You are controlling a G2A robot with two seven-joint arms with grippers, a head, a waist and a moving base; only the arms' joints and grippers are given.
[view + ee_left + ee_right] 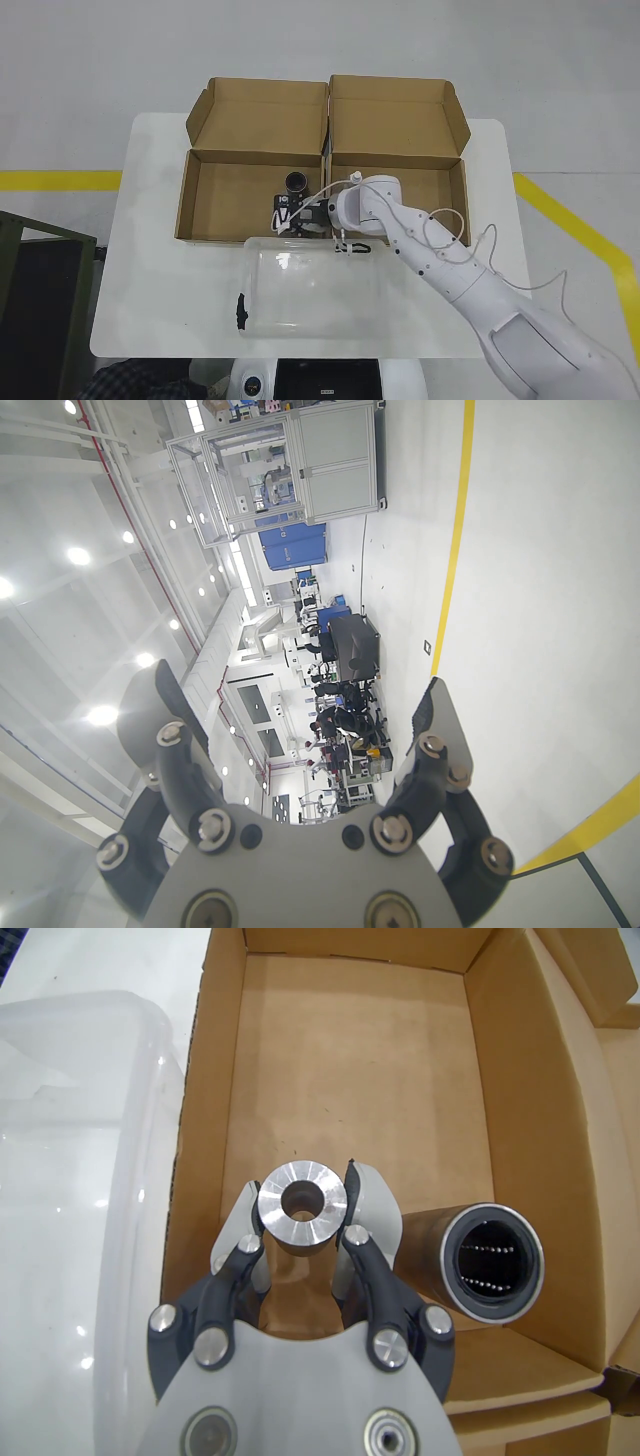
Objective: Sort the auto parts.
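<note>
A white tabletop (150,250) is carrying two open brown cardboard boxes side by side along its far edge, with a clear plastic bin (310,295) sitting in front of them at the middle of the near edge. The right arm is stretching across the bin's far right corner into the left cardboard box (215,200), near that box's near right corner. The right hand (302,1183) is clamping a short silver metal bushing with a round centre hole (306,1234) between its two fingers, holding it upright above the box floor. Just beside it, toward the box's far wall, a metal cylinder with a black-ringed open end and rows of tiny balls inside (425,1238) is standing upright on the box floor, apart from the fingers. A small black part (241,310) is sitting at the bin's left edge; whether inside or outside the wall is unclear. The left hand (299,680) is pointing out into the room with its fingers spread wide, holding nothing.
</note>
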